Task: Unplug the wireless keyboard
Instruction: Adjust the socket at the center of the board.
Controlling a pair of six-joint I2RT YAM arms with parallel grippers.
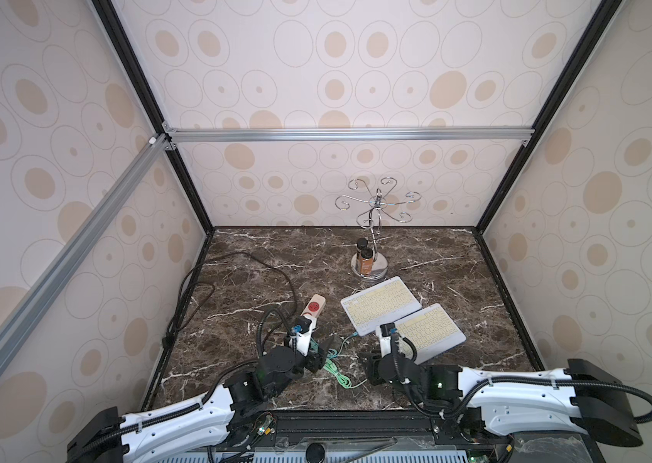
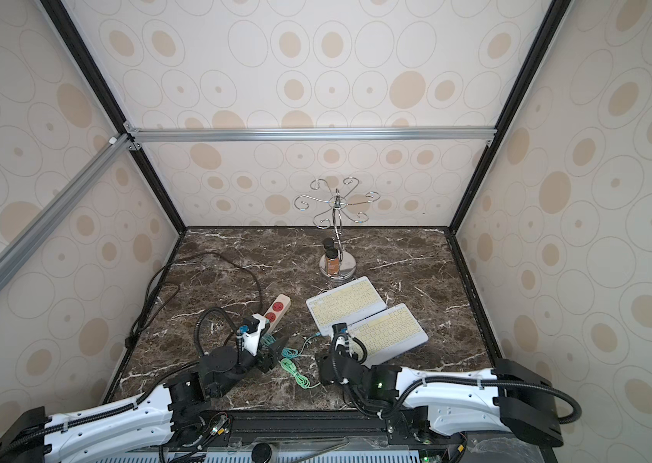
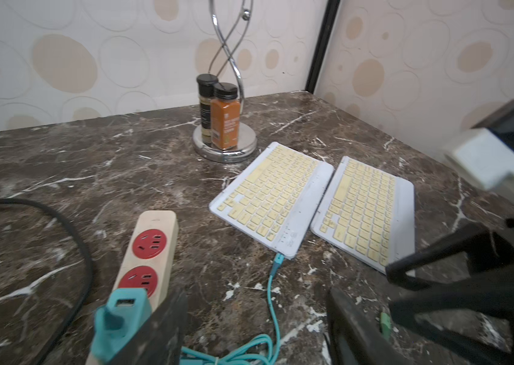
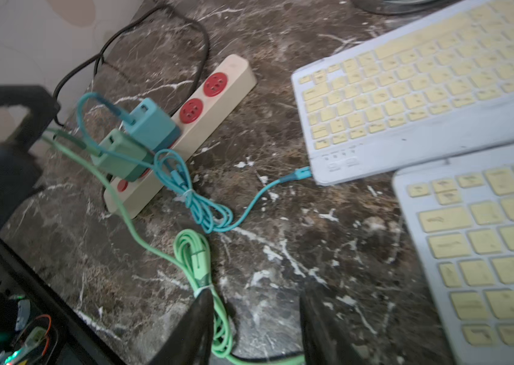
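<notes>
Right wrist view: my right gripper (image 4: 255, 300) hangs spread over the green cable (image 4: 186, 249), left gripper (image 3: 257, 294) spread too, likely readying a pinch. The blue plug (image 4: 302, 173) sits in the keyboard (image 4: 407, 79) nearer the bench's back edge.

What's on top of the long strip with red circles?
Two chargers are plugged into the power strip: a blue charger and a green charger. They mostly hide the sockets beneath; two other red sockets are bare.

No legible text on jar labels (image 3: 224, 126), keyboard keys (image 3: 268, 189)
</notes>
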